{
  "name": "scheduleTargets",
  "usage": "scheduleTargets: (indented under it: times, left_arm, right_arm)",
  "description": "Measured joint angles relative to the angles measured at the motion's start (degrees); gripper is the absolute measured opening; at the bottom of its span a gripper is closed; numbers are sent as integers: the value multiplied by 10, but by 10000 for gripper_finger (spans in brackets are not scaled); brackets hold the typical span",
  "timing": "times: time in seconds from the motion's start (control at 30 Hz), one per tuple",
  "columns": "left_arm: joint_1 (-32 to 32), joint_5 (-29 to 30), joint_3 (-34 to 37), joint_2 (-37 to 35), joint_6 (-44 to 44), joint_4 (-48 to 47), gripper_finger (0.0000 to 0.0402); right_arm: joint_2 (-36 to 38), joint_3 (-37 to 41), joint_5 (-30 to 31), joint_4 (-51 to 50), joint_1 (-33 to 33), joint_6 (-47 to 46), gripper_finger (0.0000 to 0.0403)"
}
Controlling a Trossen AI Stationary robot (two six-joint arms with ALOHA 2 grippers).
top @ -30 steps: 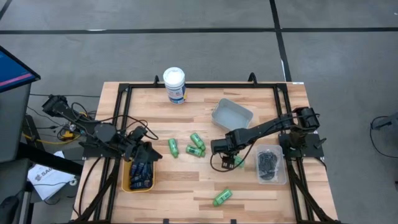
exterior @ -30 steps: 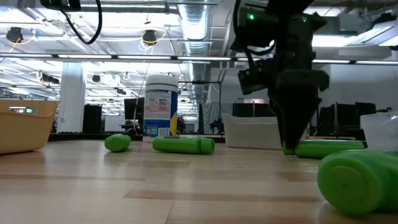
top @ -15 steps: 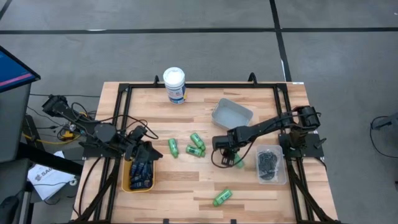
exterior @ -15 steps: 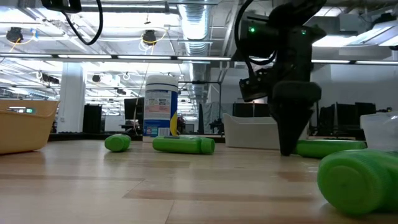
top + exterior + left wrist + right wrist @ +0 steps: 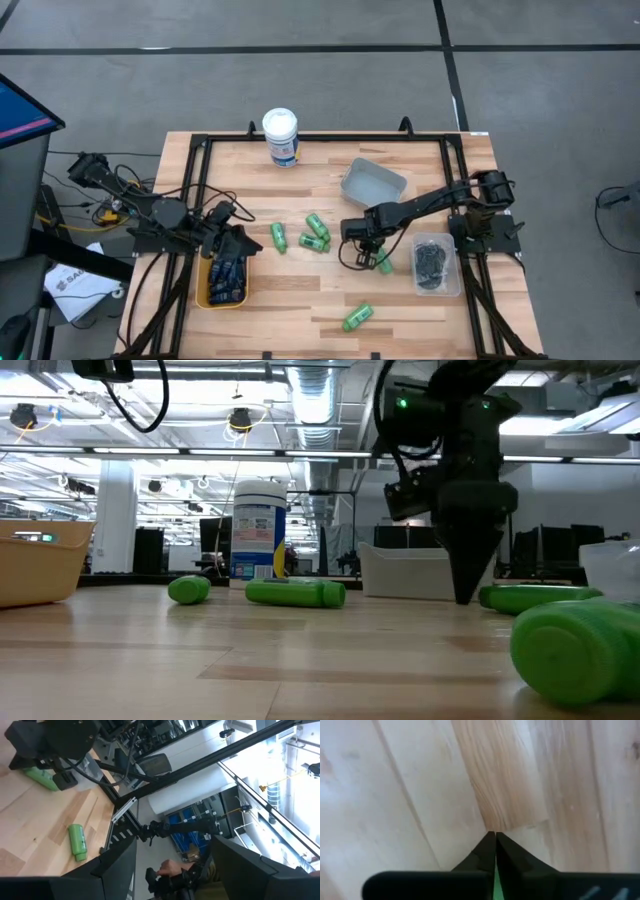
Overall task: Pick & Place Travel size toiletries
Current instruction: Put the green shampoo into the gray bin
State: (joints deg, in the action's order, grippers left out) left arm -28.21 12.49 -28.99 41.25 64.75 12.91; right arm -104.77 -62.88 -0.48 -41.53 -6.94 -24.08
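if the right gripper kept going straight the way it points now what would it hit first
Most likely the bare wooden table: the right gripper points straight down, fingers shut on nothing, tips just above it. The nearest green bottle lies beside it.

High view straight down; low view level, near; both share white canister [image 5: 281, 136].

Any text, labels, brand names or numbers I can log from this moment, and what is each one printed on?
None reads clearly.
White canister: blue label carries print, too blurred to read.
White sheet on the floor left of the table: dark lettering, cut off and too small to read.
Green bottles: no readable marking.
Tan bin: a small light mark on its rim, illegible.
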Motion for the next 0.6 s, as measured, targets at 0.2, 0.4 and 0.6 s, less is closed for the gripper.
scheduleTargets:
  times: [0.2,0.4,0.6]
  left_arm:
    - [0,0,0,0,0,0,252]
    - [0,0,0,0,0,0,252]
    - [0,0,0,0,0,0,252]
  right_arm:
    - [1,-55,1,-88,3,-35,25]
    - [1,-73,4,-147,9,-108,143]
    - [2,-41,5,-149,24,-193,279]
